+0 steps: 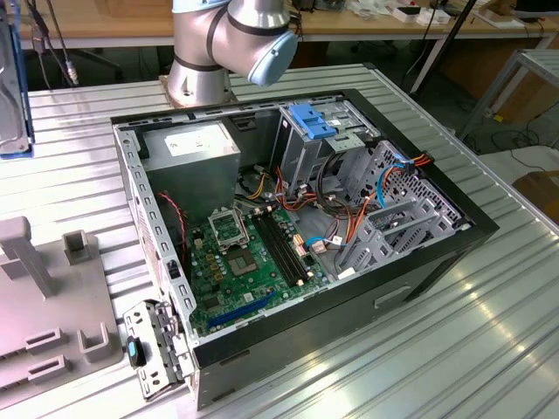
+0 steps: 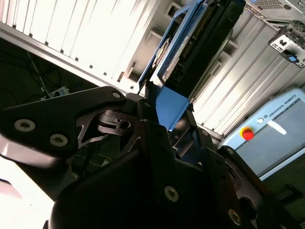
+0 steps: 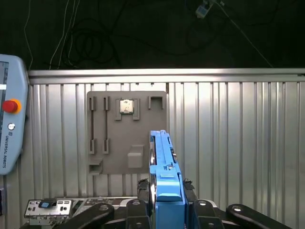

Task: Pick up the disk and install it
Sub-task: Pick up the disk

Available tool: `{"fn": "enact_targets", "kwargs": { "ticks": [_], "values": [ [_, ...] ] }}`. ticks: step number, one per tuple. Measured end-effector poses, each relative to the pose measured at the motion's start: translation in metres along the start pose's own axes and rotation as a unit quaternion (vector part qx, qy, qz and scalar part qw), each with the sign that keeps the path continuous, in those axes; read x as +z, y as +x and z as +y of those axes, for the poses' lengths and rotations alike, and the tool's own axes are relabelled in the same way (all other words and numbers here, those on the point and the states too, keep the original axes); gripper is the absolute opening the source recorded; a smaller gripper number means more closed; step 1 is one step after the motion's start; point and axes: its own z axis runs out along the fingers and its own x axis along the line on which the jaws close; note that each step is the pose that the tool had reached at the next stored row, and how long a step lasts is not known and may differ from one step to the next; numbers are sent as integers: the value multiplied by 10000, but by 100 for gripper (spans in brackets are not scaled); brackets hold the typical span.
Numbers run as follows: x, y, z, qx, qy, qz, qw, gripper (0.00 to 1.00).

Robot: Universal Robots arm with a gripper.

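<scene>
My gripper [image 3: 166, 202] is shut on the disk [image 3: 164, 162], a flat drive with blue plastic rails, seen edge-on in the first wrist view between the black fingers [image 3: 141, 206]. In the second wrist view the disk [image 2: 190, 43] sticks out from the gripper [image 2: 167, 119], its blue rail clamped at the near end. The exterior view has the disk [image 1: 13, 78] hanging in the air at the far left, grey metal with a blue rail along its lower edge, well away from the open computer case [image 1: 437, 253]. Below the disk lies the grey fixture plate [image 3: 126, 131].
Inside the case are a blue-topped drive cage [image 1: 314, 122], a grey power supply [image 1: 192, 148], the green motherboard [image 1: 244, 253] and loose cables [image 1: 349, 209]. The arm's base [image 1: 227, 44] stands behind the case. A teach pendant [image 3: 9, 114] lies on the ribbed metal table [image 1: 454, 349].
</scene>
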Motion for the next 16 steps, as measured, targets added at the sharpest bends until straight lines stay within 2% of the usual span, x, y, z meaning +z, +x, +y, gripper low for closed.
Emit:
{"fn": "enact_targets", "kwargs": {
  "ticks": [2,3,5,7,10,14,16],
  "values": [
    [2,-3,-95,0,0,0,10000,37],
    [5,-5,-183,0,0,0,10000,37],
    [7,-7,-262,0,0,0,10000,37],
    [10,-11,-401,0,-1,1,10000,37],
    [15,-14,-535,0,0,0,10000,37],
    [18,-16,-666,0,0,0,10000,37],
    [22,-19,-809,0,-1,0,10000,37]
  ]
}}
